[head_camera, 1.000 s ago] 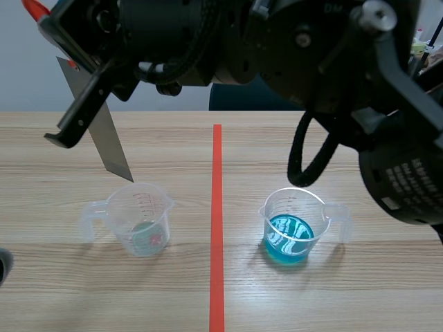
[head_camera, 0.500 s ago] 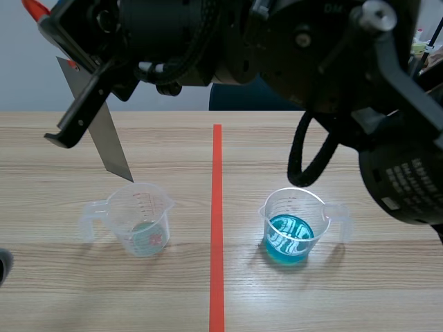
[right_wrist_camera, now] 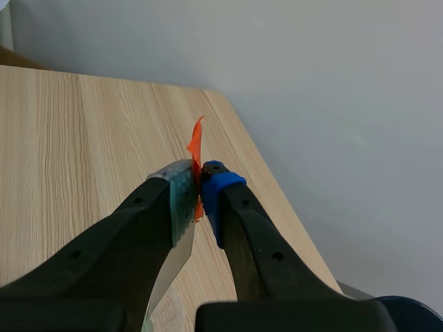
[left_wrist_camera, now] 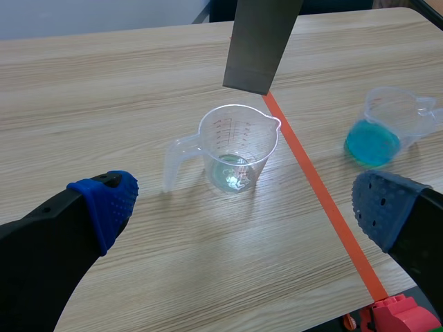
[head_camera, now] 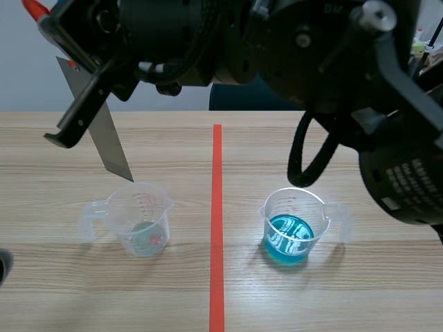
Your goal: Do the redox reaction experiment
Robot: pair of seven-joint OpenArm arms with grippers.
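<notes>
My right arm reaches across the top of the scene view, and its gripper [head_camera: 52,31] [right_wrist_camera: 199,173] is shut on a grey metal strip [head_camera: 104,131] [right_wrist_camera: 172,266] with an orange-red tag [right_wrist_camera: 196,149] at its upper end. The strip [left_wrist_camera: 259,41] hangs slanted, its lower corner just above the rim of a clear measuring cup [head_camera: 140,218] [left_wrist_camera: 237,149] that holds a little pale liquid. Right of the red tape line stands a second clear cup with blue liquid [head_camera: 294,228] [left_wrist_camera: 379,131]. My left gripper [left_wrist_camera: 246,204] is open, well above the table, holding nothing.
A red tape line [head_camera: 217,221] runs down the middle of the wooden table [head_camera: 62,297] between the two cups. The right arm's black body [head_camera: 387,138] hangs over the table's right side above the blue cup. A red object [left_wrist_camera: 398,315] shows under the left gripper's right finger.
</notes>
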